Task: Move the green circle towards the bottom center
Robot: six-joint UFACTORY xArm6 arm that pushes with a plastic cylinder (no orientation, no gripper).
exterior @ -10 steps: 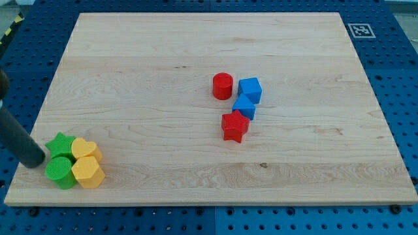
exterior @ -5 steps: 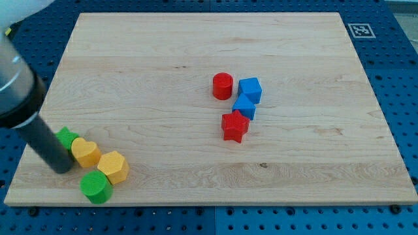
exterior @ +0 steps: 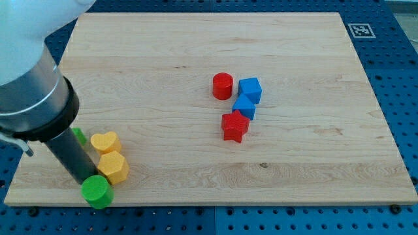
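Observation:
The green circle [exterior: 96,191] lies at the board's bottom left, near the bottom edge. My tip [exterior: 85,179] rests against its upper left side. A yellow hexagon [exterior: 113,167] sits just up and right of the circle, and a yellow heart [exterior: 104,141] lies above that. A green star [exterior: 79,136] is mostly hidden behind the rod, left of the heart.
Near the board's middle stand a red cylinder [exterior: 223,85], a blue cube [exterior: 249,89], a second blue block [exterior: 243,106] and a red star [exterior: 234,126]. The wooden board [exterior: 294,163] lies on a blue pegboard. A black-and-white marker [exterior: 361,30] sits at the top right.
My tip has moved right and down to the green circle. The four-block cluster broke apart: the circle slid right along the bottom, the yellow blocks shifted right, the star is now hidden.

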